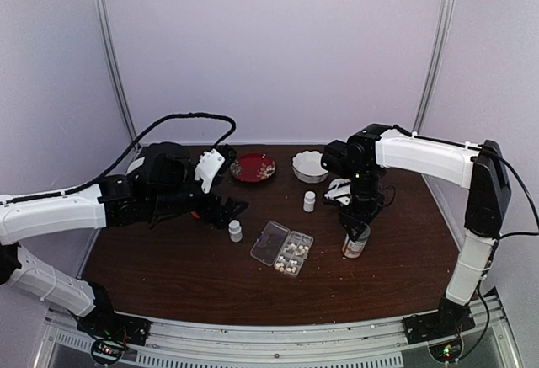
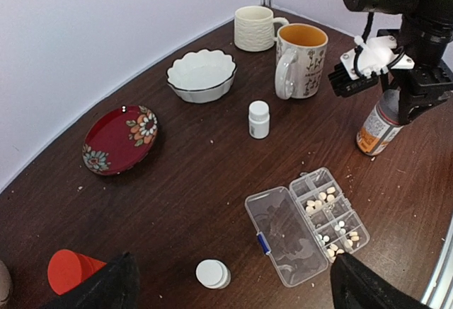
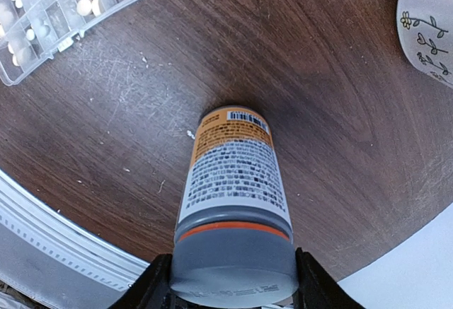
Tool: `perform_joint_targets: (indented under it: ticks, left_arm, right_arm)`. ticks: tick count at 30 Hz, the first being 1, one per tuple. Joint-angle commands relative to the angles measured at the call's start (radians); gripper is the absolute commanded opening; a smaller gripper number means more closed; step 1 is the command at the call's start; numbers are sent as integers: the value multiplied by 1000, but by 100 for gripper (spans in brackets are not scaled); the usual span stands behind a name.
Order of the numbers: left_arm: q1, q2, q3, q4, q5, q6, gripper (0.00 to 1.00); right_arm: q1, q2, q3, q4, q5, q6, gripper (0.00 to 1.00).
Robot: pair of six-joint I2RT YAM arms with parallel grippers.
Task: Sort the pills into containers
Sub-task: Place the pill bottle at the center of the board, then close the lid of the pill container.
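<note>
A: How is the step in hand best done?
B: Likely by keeping the orange pill bottle upright just right of the pill box, and bracing its body before the grey cap is twisted.

A: The hand on it?
B: The right gripper comes from above, its fingers half spread and pinching the cap.

A: The pills?
B: Cream, lying in several cells, with the lid folded open to the left.

A: Left of the box?
B: The left gripper, jaws fully spread and holding nothing, is near a small white bottle.

A: Beyond the box?
B: A red plate, a white bowl and two mugs.
</note>
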Motion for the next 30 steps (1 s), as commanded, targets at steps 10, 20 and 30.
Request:
perform_joint_targets:
  ticks: [10, 20, 30]
  left_arm:
    - [9, 140, 82, -56, -48, -148, 87]
    - [11, 369, 303, -267, -126, -144, 32]
    - [58, 522, 407, -338, -19, -152, 8]
  right_arm:
    - [-18, -95, 14, 67, -17, -12, 79]
    - [86, -353, -164, 359, -90, 80, 70]
    - [257, -444, -470, 740, -160, 377, 36]
